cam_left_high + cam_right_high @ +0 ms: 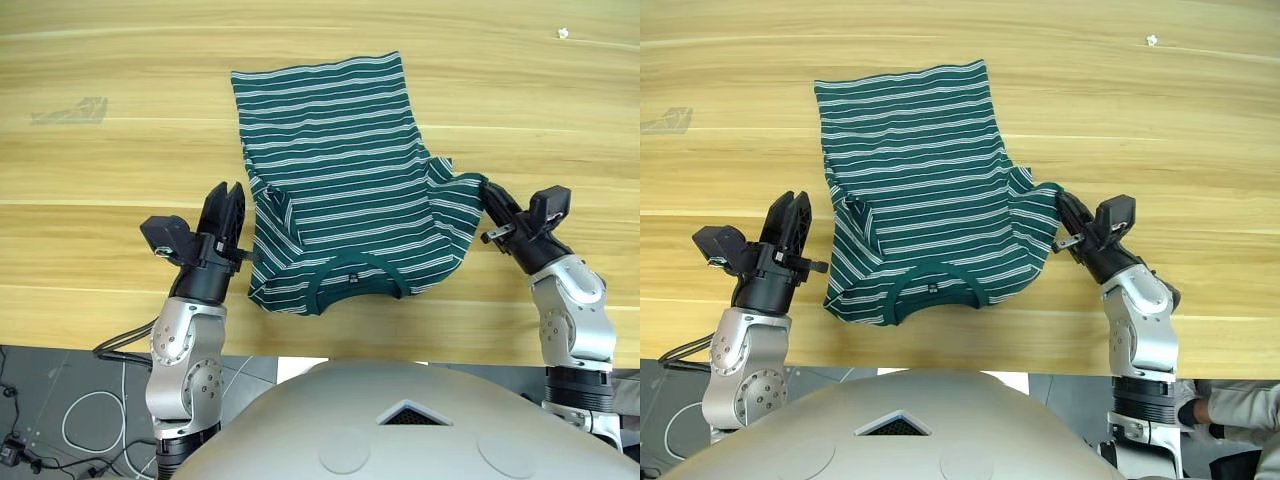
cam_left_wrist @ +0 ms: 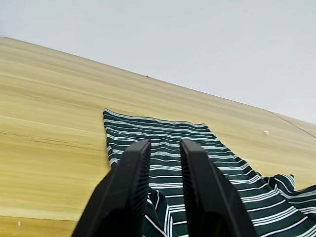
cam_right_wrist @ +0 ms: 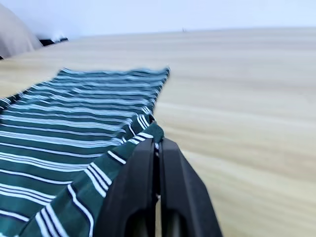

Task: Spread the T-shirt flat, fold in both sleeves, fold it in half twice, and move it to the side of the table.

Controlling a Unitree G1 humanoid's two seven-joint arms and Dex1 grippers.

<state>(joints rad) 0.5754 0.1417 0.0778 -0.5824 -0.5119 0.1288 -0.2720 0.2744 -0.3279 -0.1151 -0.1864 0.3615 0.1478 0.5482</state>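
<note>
Pale wooden table (image 1: 120, 200) fills the scene, and on it the green striped T-shirt (image 1: 340, 170) lies face up in the middle, collar (image 1: 352, 275) at the near edge and hem at the far side. Its left sleeve (image 1: 275, 205) looks already turned in over the body, with a rumpled fold along that side. The right sleeve (image 1: 450, 195) sticks out to the right, and its tip is pinched in the right gripper (image 1: 488, 190), whose fingers are pressed together on the cloth at the sleeve's outer edge. The left gripper (image 1: 228, 192) hovers just beside the shirt's near left edge. A narrow gap shows between its fingers and nothing is held in them. Farther out, a small white scrap (image 1: 563, 33) lies at the far right of the table and a faint mark (image 1: 70, 110) at the far left. The step in hand appears to be the sleeve fold, with the right side left to do. The next move probably calls for lifting the pinched sleeve and carrying it left across the body, then letting go so that the right edge runs straight. Pulling too low could drag the whole shirt and undo the left fold.
</note>
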